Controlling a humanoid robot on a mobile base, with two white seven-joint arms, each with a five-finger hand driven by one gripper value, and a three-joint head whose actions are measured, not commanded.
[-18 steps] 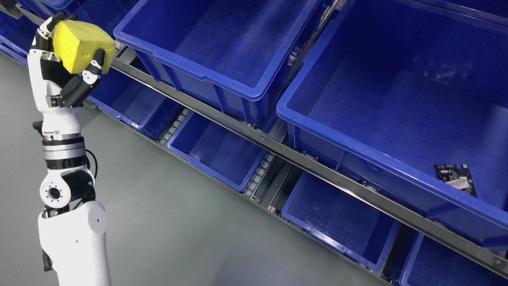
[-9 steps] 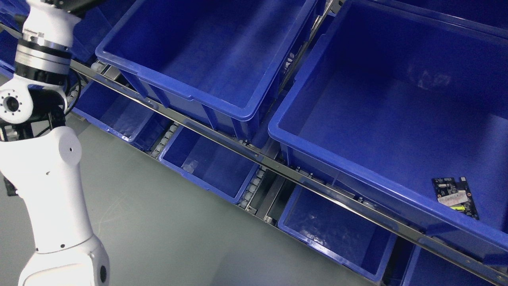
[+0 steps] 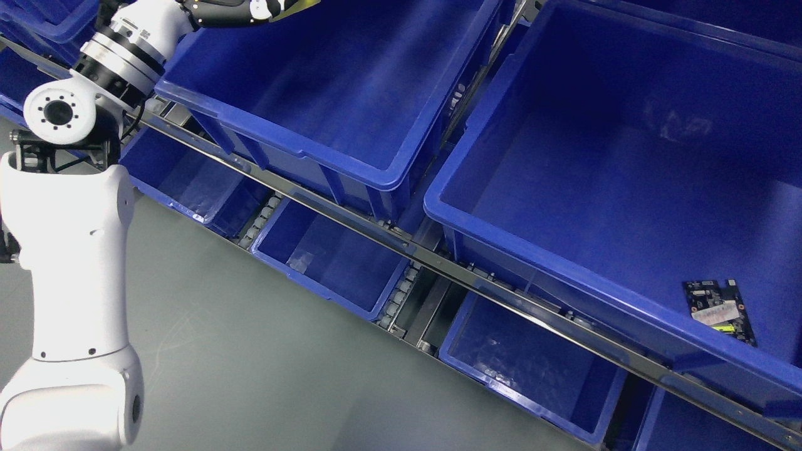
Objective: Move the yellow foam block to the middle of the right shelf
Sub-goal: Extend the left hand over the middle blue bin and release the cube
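**Left hand at the top edge, block almost out of sight**

The fingers (image 3: 266, 9) of the left hand (image 3: 250, 9) show only as a few black-and-white segments cut by the top edge of the head view, so I cannot tell for certain whether they are clenched or released. A thin sliver of the yellow foam block (image 3: 299, 4) shows right against those fingertips at the very top edge — touching them, as far as can be seen, with most of it out of view above.

The left arm (image 3: 69, 250) rises from the lower left, its white forearm upright, then bends at the round joint and reaches up and to the right over the near rim of the left blue bin (image 3: 326, 156). The hand sits above this bin's open interior.

To the right, a larger blue bin (image 3: 551, 250) stands just beside the first, on the same metal shelf rail (image 3: 438, 260) that runs diagonally across the view. A small circuit board (image 3: 718, 311) lies flat on the floor of this larger bin, near its right front corner. Below the rail, lower blue bins (image 3: 332, 257) sit on a roller track — their insides in shadow. The grey floor (image 3: 250, 376) fills the lower left.
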